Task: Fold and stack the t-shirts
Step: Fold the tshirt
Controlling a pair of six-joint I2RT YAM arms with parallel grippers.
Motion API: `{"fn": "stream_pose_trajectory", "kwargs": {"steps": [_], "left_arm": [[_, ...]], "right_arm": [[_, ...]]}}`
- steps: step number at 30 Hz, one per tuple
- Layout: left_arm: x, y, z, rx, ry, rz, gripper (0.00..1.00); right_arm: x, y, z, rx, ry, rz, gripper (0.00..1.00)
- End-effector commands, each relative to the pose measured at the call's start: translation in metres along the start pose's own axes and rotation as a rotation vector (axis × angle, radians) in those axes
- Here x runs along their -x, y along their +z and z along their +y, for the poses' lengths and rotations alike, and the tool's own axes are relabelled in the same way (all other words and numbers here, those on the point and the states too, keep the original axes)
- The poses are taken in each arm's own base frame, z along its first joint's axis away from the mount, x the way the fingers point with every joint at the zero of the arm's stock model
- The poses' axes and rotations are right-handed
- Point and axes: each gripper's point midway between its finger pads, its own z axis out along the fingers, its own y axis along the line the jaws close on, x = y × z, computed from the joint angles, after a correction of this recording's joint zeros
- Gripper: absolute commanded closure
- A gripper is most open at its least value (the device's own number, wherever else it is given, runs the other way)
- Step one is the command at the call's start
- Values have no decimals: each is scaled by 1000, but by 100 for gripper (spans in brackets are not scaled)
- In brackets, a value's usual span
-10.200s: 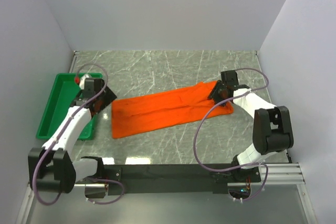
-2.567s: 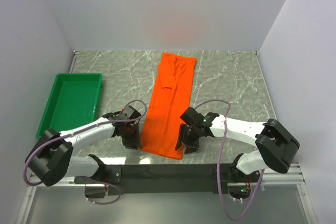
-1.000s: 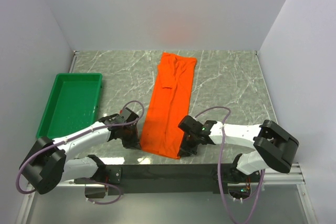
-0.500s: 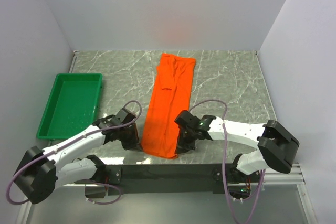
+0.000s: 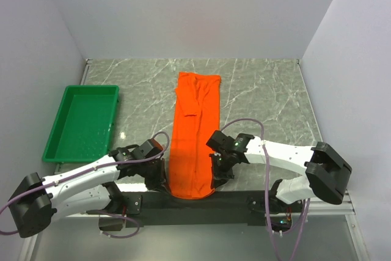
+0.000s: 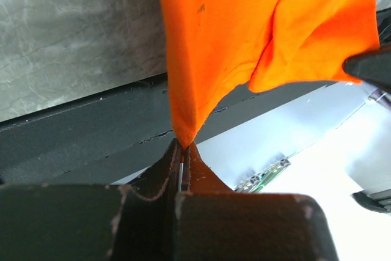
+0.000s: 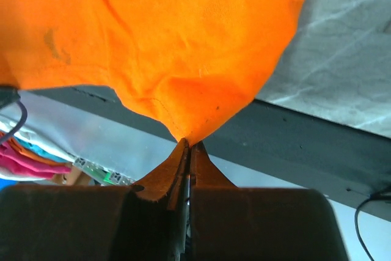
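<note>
1. Your left gripper (image 6: pixel 182 146) is clenched on one near corner of the t-shirt (image 5: pixel 195 132).
2. Your right gripper (image 7: pixel 188 143) pinches the other near corner.
3. From both grippers the t-shirt stretches away across the bench (image 5: pixel 263 90), its hem apparently lifted.

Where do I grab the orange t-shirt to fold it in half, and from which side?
The two near corners, from the near edge: the t-shirt lies as a long strip pointing away. Left gripper and right gripper pinch them now.
</note>
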Motion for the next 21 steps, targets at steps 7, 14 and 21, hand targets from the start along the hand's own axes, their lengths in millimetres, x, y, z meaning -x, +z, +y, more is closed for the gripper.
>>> {"fn": "stream_pose_trajectory", "kwargs": {"steps": [7,14,21], "left_arm": [[57,-10,-37,-20,-39,-180,99],[130,-38,-49,-47,-65,-362,99],[184,-48,-58,-55,-45,-468,99]], "right_arm": [[41,-26,1,46,24,-136,100],[99,-49,0,59,15,-263,100],[161,-74,12,39,-27,-370,100]]}}
